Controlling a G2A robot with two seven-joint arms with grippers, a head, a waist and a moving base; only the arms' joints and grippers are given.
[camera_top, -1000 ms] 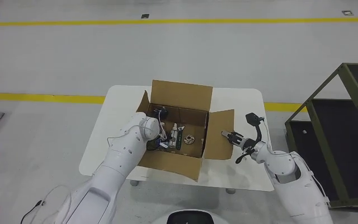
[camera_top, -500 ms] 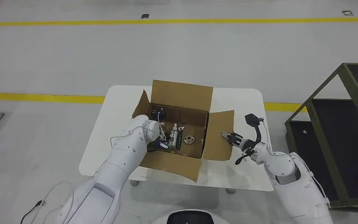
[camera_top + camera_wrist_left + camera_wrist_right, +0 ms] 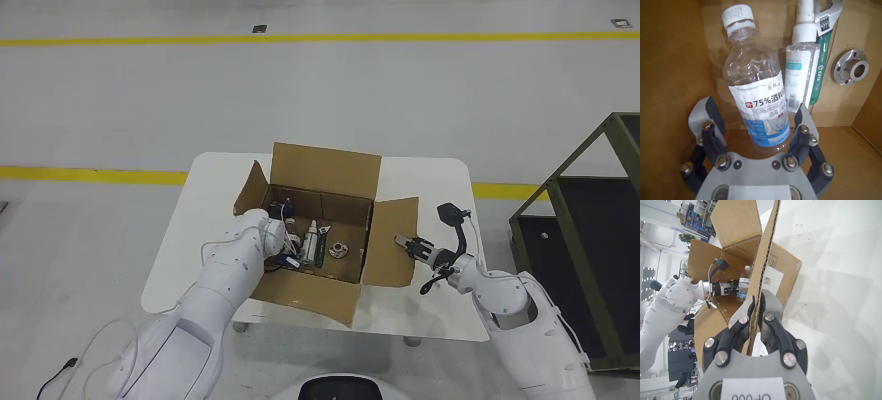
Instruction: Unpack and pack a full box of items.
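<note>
L gripper pulled back slightly inside box

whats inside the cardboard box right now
A clear bottle, a spray bottle, a green-handled wrench and a metal flange, with the left gripper open around the clear bottle's lower part. They cover the box floor beneath them, so anything there cannot be seen.

Round-cornered white table on a pale grey floor. Two yellow lines: one far off, one running behind the table. Dark green rack on the right, and a cable near-left.
</note>
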